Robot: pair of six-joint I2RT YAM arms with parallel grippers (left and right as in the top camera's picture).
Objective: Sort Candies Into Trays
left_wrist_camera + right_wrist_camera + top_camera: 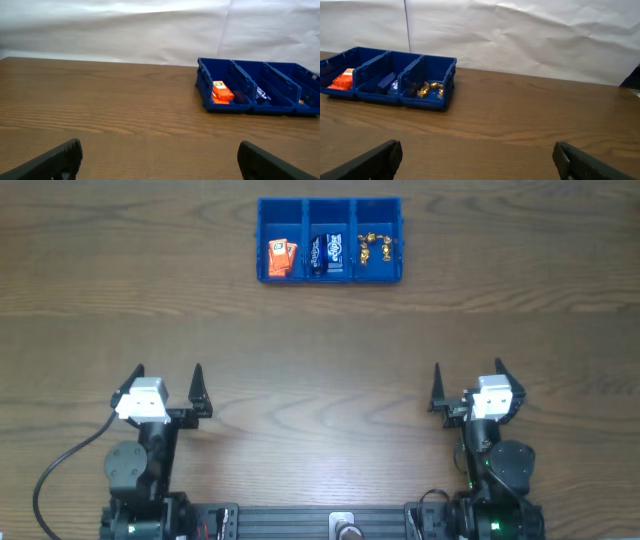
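Note:
A blue tray (331,202) with three compartments stands at the far middle of the wooden table. Orange candies (281,257) lie in its left compartment, dark blue candies (327,255) in the middle one, gold candies (375,248) in the right one. In the left wrist view the tray (200,75) is far ahead with the orange candies (221,92) showing; in the right wrist view the tray (451,65) holds gold candies (430,89). My left gripper (168,380) and right gripper (468,376) stand open near the front edge, far from the tray, with nothing between their fingers.
The wooden table (320,330) stretches bare between the grippers and the tray. A white backdrop (150,30) rises behind the table's far edge. A black cable (60,465) loops by the left arm's base.

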